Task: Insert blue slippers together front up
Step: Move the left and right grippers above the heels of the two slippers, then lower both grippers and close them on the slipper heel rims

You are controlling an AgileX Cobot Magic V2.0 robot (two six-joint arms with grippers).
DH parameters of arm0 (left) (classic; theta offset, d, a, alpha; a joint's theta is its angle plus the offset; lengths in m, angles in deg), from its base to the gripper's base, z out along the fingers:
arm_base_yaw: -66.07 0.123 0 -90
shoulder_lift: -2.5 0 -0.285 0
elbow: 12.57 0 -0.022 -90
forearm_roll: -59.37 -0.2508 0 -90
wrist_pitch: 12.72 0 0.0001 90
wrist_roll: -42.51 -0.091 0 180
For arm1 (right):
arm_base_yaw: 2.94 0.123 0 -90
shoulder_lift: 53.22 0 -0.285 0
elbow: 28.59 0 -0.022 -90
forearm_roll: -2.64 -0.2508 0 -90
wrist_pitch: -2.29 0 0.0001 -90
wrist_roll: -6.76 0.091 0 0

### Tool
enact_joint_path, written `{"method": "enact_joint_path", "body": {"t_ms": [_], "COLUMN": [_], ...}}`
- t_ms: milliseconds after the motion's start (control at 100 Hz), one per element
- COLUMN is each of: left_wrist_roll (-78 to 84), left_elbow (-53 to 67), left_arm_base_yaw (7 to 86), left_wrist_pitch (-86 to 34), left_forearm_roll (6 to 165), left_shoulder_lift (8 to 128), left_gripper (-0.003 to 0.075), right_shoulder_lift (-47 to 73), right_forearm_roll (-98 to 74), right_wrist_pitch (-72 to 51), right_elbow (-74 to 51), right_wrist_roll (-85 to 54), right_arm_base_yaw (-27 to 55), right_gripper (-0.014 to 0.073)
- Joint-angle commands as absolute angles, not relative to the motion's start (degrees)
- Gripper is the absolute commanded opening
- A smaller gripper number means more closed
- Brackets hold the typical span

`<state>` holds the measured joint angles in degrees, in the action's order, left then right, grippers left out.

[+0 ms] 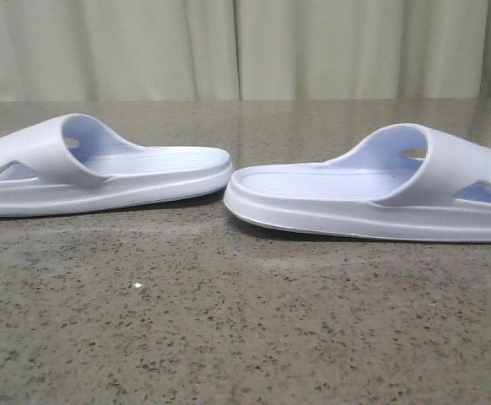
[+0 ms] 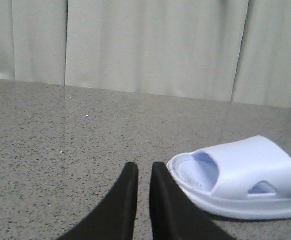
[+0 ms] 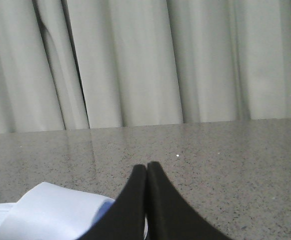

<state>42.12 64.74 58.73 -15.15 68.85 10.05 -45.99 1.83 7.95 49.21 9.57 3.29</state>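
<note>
Speckled grey-brown stone, polished and faintly reflective, across the whole surface (image 1: 229,337), with one tiny white fleck near the front. Farther back, two pale blue-white slippers of smooth moulded foam, soles down, heel ends nearly meeting at the middle and toes pointing outward: left slipper (image 1: 94,169) set a little farther back, right slipper (image 1: 380,190) nearer. Thick rounded soles, ribbed footbeds, wide arched straps with a triangular side cutout each. Beyond, at the far edge, pleated pale curtain (image 1: 245,46). In the left wrist view, black tapered fingers of the left gripper (image 2: 144,172) low over the stone, tips nearly together with a narrow slit between, gripping nothing, just beside the toe opening of a slipper (image 2: 245,175). In the right wrist view, right gripper (image 3: 146,167) pressed fully together, empty, a slipper strap (image 3: 50,212) close by.
</note>
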Motion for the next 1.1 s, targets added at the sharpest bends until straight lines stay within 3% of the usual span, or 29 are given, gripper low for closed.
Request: {"method": "enact_joint_path", "body": {"t_ms": [0, 230, 370, 780, 1090], "left_wrist_roll": [42.5, 42.5, 42.5, 42.5, 42.5], "left_elbow": [65.3, 62.2, 57.8, 39.7, 38.8], "left_arm_base_yaw": [58.9, 58.9, 58.9, 58.9, 58.9], "left_wrist_pitch": [-8.6, -7.8, -10.5, -28.8, -30.9], "left_forearm_roll": [75.5, 91.6, 100.2, 98.1, 100.1], "left_shoulder_lift": [8.3, 8.3, 9.9, 30.3, 39.4], "left_gripper": [0.0015, 0.0015, 0.0015, 0.0015, 0.0017], "right_shoulder_lift": [-47.2, -46.5, -43.8, -27.3, -22.7], "right_forearm_roll": [2.3, 2.6, 2.3, -0.2, -2.9], "right_wrist_pitch": [12.6, -1.7, -3.9, -13.9, -16.6], "right_elbow": [49.9, 42.6, 37.0, 22.2, 22.3], "right_wrist_roll": [9.4, 9.4, 9.4, 9.4, 9.4], "right_arm_base_yaw": [3.1, 3.1, 3.1, 3.1, 3.1], "right_gripper": [-0.0106, -0.0106, -0.0106, -0.0106, -0.0106]}}
